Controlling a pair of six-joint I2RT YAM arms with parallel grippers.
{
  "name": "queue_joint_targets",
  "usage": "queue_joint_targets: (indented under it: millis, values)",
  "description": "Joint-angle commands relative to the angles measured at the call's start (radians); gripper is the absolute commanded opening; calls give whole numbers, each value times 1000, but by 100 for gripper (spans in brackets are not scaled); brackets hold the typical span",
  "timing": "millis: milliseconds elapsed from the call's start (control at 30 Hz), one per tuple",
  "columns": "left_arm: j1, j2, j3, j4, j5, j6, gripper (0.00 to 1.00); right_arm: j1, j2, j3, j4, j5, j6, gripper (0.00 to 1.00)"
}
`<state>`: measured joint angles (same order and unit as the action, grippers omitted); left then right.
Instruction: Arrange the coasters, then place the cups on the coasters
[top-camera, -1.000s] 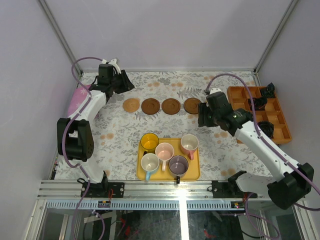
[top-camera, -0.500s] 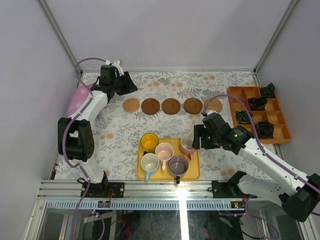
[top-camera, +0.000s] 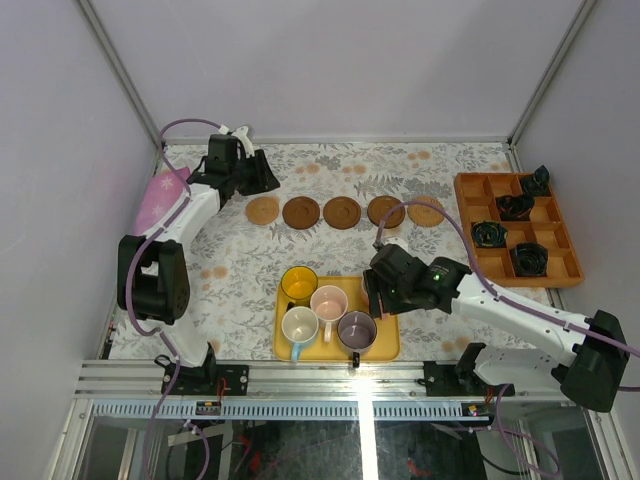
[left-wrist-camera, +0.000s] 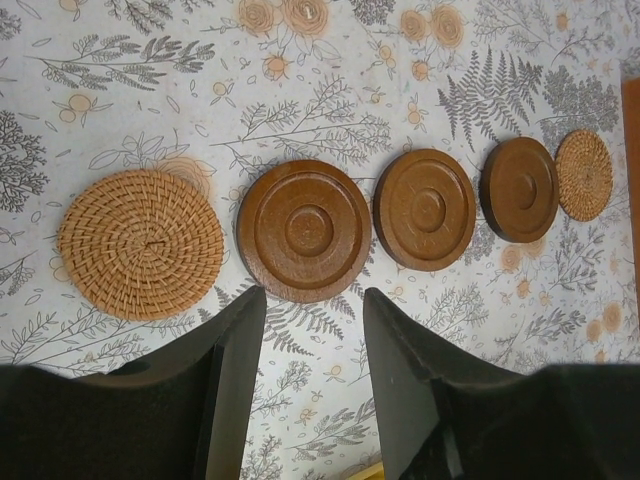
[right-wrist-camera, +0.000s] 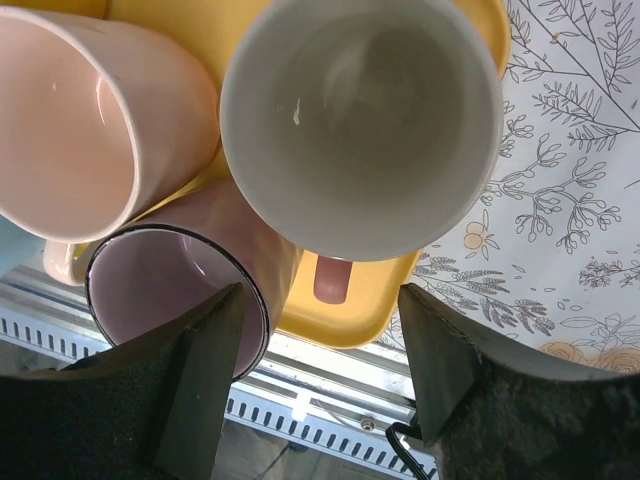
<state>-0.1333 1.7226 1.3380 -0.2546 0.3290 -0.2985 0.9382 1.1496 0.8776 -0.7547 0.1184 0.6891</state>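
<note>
Five coasters lie in a row across the far table: a wicker one, three dark wooden ones and another wicker one. My left gripper hovers open just behind the first two, holding nothing. The yellow tray holds the amber, pale pink, white and purple cups. My right gripper hangs open over the salmon cup, its fingers either side of the handle without touching.
An orange compartment tray with small black round parts stands at the right edge. A pink object lies at the far left beside the left arm. The metal rail runs just below the yellow tray.
My right arm swung from the right end of the coaster row down over the yellow tray, its jaws widening. The left gripper drifted slightly right and opened a little.
</note>
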Motion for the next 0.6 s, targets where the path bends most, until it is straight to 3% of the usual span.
queue_joint_targets:
  millis: [0,567]
  values:
    - [0,-44,-23,-12,-1,30,44,13,-18,6,28,77,62,70]
    - [-1,-56,-49,-6,7,32,44,14,-25,-89,62,124,144,57]
